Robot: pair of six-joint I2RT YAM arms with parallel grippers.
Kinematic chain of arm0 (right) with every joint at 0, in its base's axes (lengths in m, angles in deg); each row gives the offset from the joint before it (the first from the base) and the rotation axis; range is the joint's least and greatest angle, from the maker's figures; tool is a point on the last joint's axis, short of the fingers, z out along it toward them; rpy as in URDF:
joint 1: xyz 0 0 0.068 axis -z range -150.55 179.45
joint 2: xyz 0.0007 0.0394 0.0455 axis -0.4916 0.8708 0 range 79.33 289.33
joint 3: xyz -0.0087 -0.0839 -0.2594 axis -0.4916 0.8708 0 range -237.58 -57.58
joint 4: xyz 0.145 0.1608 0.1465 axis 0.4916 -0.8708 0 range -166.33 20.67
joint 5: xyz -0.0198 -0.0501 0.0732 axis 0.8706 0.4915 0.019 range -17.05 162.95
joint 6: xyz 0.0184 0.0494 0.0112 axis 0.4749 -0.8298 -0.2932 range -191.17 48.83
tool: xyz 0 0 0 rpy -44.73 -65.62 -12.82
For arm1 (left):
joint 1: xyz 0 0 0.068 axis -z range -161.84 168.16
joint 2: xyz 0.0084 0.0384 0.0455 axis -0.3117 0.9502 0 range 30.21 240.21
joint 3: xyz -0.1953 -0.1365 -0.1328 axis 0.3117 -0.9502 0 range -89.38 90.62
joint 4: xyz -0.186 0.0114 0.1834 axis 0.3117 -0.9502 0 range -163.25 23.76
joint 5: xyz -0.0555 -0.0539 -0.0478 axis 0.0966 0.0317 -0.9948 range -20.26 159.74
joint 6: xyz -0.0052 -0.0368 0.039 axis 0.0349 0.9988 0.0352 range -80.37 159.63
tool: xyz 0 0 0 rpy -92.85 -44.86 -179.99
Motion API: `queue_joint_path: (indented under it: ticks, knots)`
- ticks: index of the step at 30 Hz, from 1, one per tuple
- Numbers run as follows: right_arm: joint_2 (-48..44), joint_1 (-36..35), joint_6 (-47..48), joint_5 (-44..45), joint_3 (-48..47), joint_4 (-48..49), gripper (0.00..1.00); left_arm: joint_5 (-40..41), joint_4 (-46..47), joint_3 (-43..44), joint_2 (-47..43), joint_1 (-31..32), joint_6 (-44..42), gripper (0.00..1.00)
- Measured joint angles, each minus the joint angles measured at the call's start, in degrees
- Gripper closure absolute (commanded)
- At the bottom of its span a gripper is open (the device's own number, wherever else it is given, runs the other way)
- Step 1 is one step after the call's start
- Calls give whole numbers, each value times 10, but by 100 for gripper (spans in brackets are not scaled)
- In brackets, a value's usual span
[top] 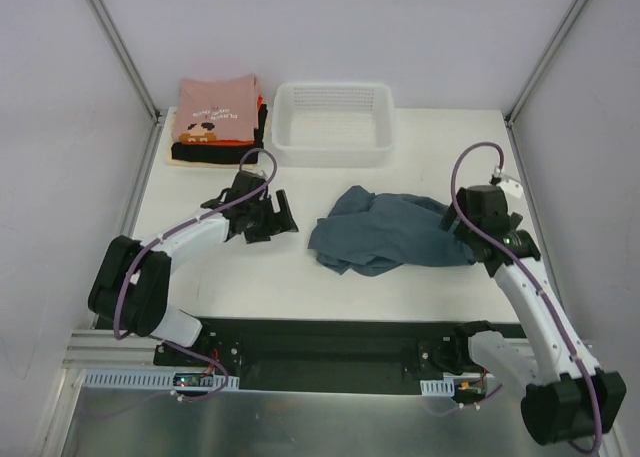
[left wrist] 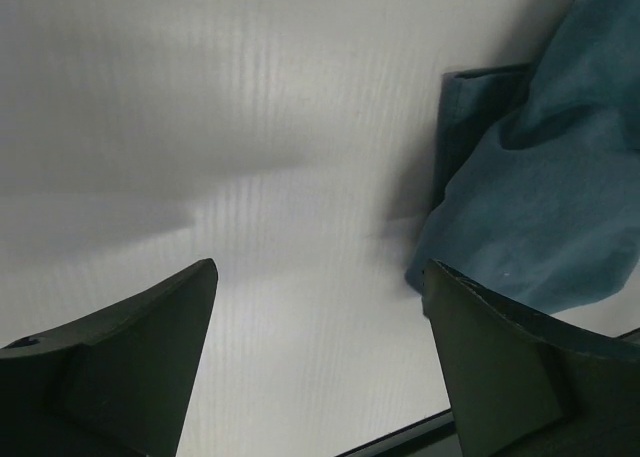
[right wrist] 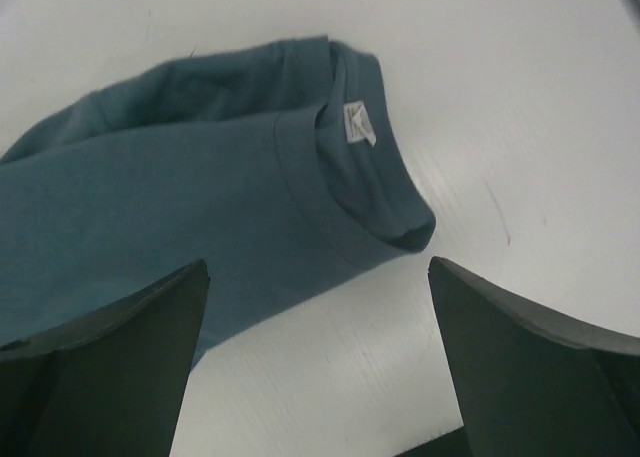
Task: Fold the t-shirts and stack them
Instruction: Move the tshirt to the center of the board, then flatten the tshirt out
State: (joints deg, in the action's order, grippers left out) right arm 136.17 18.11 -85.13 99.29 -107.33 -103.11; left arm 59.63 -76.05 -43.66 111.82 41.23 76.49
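Note:
A slate blue-grey t-shirt (top: 385,232) lies crumpled on the white table, right of the middle. Its collar with a small pale label shows in the right wrist view (right wrist: 330,157). A stack of folded t-shirts (top: 216,117), pink with print on top, then orange-red, black and cream, sits at the back left. My left gripper (top: 275,218) is open and empty, just left of the blue-grey shirt, whose edge shows in the left wrist view (left wrist: 540,187). My right gripper (top: 470,239) is open and empty at the shirt's right end, by the collar.
A white plastic mesh basket (top: 333,123) stands at the back, right of the folded stack. The table's front edge (top: 330,319) meets a black rail. Metal frame posts rise at the back corners.

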Motion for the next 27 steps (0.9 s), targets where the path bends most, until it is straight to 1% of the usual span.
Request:
queue_joint_path:
  ticks: [3,5,6,9,10,12,13,14,15,16,17,18,21,23,25,27]
  knots:
    - [-90,0,-5,-54,56,-13,4,-17,16,32,49,19,7,22]
    - [-124,0,-6,-83,82,-24,4,-30,24,63,87,33,11,25]
    - [-134,0,-6,-94,90,-34,4,-34,28,78,108,39,13,29]
    - [-144,0,-8,-101,108,-53,3,-46,38,120,161,53,16,35]
    - [-145,0,-10,-101,114,-58,2,-49,41,132,178,56,16,41]
    - [-146,0,-13,-100,124,-68,2,-54,46,148,203,63,18,48]
    - [-146,0,-16,-96,127,-70,0,-59,47,154,214,64,18,56]
    - [-147,1,-19,-92,129,-71,0,-66,47,160,225,66,18,62]
    - [-147,2,-21,-88,130,-70,0,-73,47,163,233,68,20,70]
    - [-146,3,-24,-82,131,-70,3,-78,47,166,240,70,20,78]
    - [-146,7,-24,-75,131,-70,3,-80,48,167,244,73,21,95]
    - [-144,12,-24,-69,131,-66,3,-83,47,167,246,76,22,100]
    - [-130,41,-19,-57,131,-49,3,-93,49,167,247,83,25,100]
    - [-107,74,-11,-65,130,-31,3,-93,48,167,247,85,26,100]
    - [-75,98,0,-79,125,-19,3,-89,50,157,237,88,27,100]
    - [-27,121,11,-101,109,-9,3,-77,51,135,209,88,28,100]
